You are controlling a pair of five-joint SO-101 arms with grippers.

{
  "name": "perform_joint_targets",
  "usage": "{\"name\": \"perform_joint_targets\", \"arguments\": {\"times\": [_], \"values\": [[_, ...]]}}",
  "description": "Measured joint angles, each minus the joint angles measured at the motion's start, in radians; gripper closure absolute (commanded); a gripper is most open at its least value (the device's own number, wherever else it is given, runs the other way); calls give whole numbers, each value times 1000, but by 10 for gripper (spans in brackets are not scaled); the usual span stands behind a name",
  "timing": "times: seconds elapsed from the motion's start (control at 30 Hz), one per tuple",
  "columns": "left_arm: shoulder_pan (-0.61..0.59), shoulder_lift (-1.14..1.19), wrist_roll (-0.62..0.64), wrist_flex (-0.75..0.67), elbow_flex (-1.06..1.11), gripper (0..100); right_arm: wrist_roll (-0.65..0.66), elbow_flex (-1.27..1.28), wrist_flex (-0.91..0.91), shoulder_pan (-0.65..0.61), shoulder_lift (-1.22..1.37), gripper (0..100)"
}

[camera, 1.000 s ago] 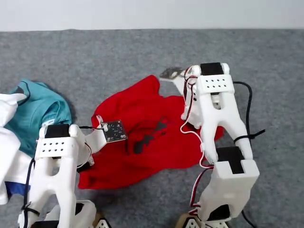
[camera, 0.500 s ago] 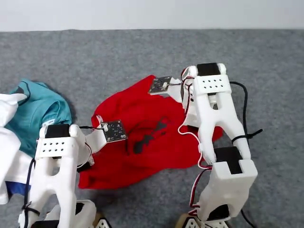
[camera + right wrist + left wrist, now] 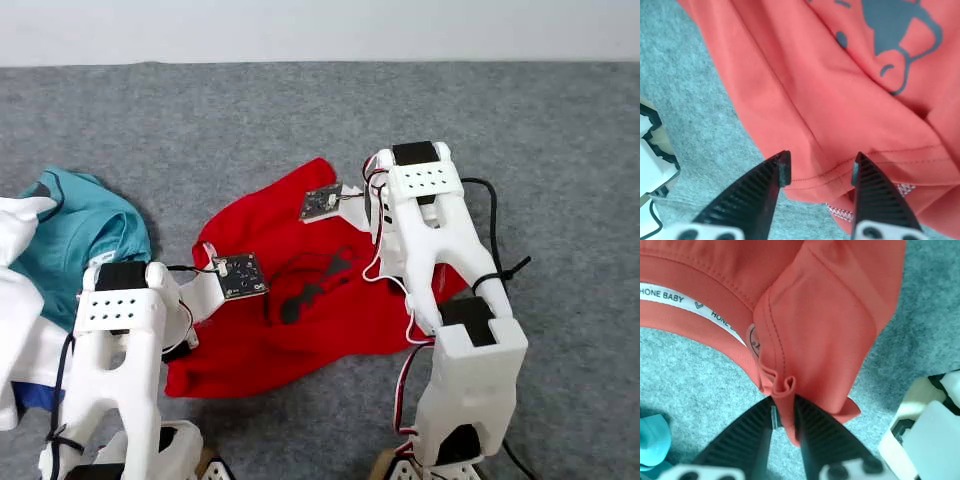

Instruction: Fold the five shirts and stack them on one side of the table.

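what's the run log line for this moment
left gripper shut on red shirt edge | right gripper open over red shirt hem | teal shirt heaped, unfolded

The red shirt (image 3: 250,340) lies crumpled and unfolded on the grey worktop (image 3: 200,120), its dark printed figure facing up. A puckered fold beside its collar is nipped in the left pincer (image 3: 784,412). Near the red shirt sits a bunched teal shirt (image 3: 85,225). A white shirt (image 3: 20,300) lies at the teal shirt's left and near side.
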Motion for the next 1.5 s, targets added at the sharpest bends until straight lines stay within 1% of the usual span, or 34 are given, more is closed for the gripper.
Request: {"name": "perform_joint_targets", "arguments": {"times": [0.23, 0.43, 0.67, 0.9, 0.97, 1.1, 1.13, 1.17, 1.3, 1.5], "values": [[0, 0, 0, 0, 0, 995, 5, 3, 0, 3, 6, 790], [0, 0, 0, 0, 0, 995, 28, 94, 0, 12, 6, 793], [0, 0, 0, -20, 0, 995, 28, 97, -17, 34, 6, 794], [0, 0, 0, -23, 0, 995, 28, 98, -46, 57, 104, 795], [0, 0, 0, -23, 0, 995, 28, 98, -63, 57, 123, 828], [0, 0, 0, -23, 0, 995, 28, 98, -123, 61, 133, 979], [0, 0, 0, -23, 0, 995, 28, 97, -133, 61, 133, 995], [0, 0, 0, -23, 0, 995, 28, 98, -133, 60, 135, 983], [0, 0, 0, -23, 0, 995, 28, 81, -110, 63, 137, 988], [0, 0, 0, -23, 0, 995, 26, -120, 0, 72, 138, 988]]}}
